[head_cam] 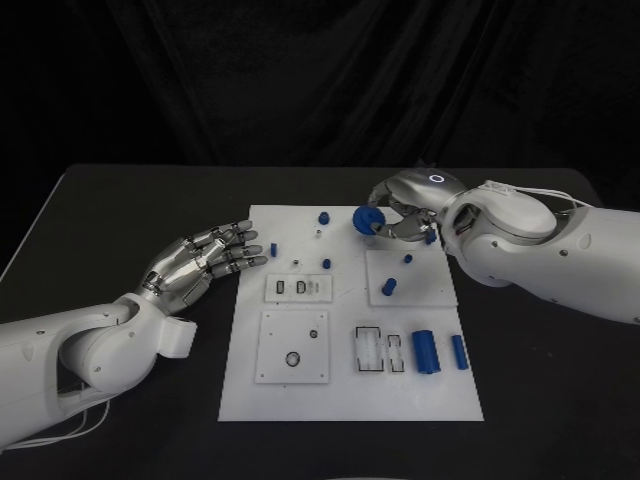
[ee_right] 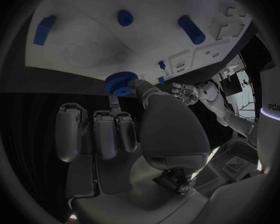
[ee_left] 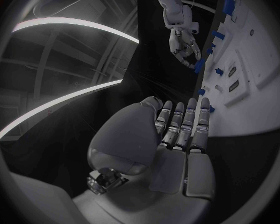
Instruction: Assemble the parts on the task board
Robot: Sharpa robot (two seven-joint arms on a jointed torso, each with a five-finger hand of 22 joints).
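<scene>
While our right hand [head_cam: 407, 205] hangs over the far edge of the task board [head_cam: 346, 395], its thumb and a finger pinch a blue gear [head_cam: 366, 219]; our right wrist view shows the toothed disc [ee_right: 120, 83] caught at the fingertips, the other fingers curled in toward the palm. We see the gear held near the board's far edge, about midway along it, and it is clear of the plate.

Our left hand [head_cam: 205, 258] rests off the board's left edge, over the black table [head_cam: 104, 210], fingers extended and slightly apart, holding nothing. Its tips reach toward the board's left edge, close to a small blue peg [head_cam: 273, 249] standing there.

Near the board's right edge lie two blue cylinders [head_cam: 425, 351], side by side, next to rectangular slots. On the raised square plate toward the far right corner sit two more blue pieces [head_cam: 389, 287]. Another small blue peg [head_cam: 323, 216] stands near the far edge, just left of the gear.
</scene>
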